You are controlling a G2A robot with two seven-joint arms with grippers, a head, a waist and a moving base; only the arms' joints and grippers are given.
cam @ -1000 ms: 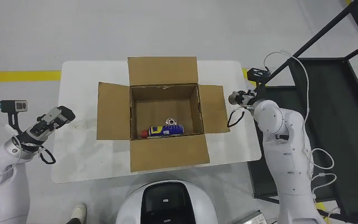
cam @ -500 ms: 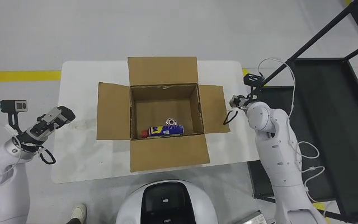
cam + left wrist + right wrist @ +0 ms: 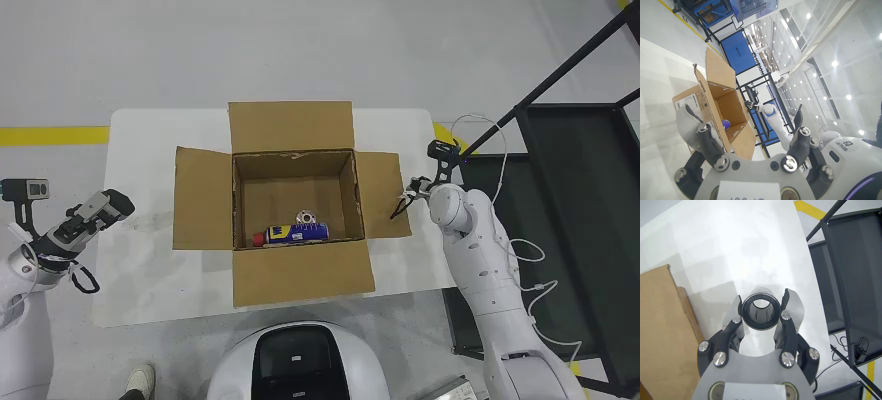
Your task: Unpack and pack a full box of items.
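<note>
An open cardboard box (image 3: 300, 270) stands mid-table with all its flaps spread out. On its floor lie a blue and yellow spray can (image 3: 292, 234) and a small metal part (image 3: 305, 216). My right gripper (image 3: 762, 298) hangs over the white table (image 3: 753, 247) just right of the box's right flap (image 3: 662, 313), shut on a short metal bearing sleeve (image 3: 761, 291) whose bore faces the wrist camera. My left gripper (image 3: 744, 111) is held open and empty off the table's left edge, also seen from above (image 3: 110, 205). From there the box (image 3: 723, 83) and the can (image 3: 726, 124) show.
A black metal rack (image 3: 570, 200) stands close beside the table's right edge, with cables hanging by it. A yellow floor line (image 3: 50, 135) runs behind the table. Bare table top (image 3: 150, 280) lies left of the box.
The right arm has drawn its elbow in and turned its wrist, keeping the bearing by the box's right flap. The left arm has not moved.
</note>
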